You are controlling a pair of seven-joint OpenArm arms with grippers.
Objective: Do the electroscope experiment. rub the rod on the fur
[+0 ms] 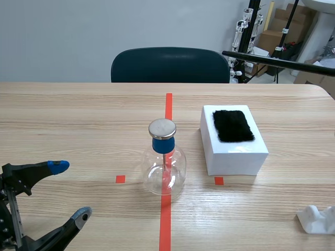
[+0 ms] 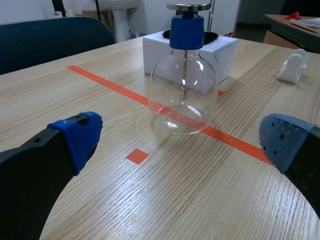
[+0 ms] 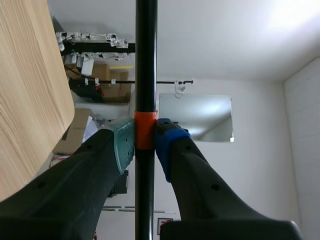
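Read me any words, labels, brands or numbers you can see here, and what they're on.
None can be read.
The white box, the glass flask and the black rod carry no print.
Any marks on the cardboard boxes behind the table are too small to tell.

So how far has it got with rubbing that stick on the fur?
Done: the right gripper has the long black rod with an orange band clamped between its pads. In hand: the rod is held in the air, clear of the black fur patch on the white box. Left: the rubbing itself, not yet begun. The left gripper sits open, holding nothing.
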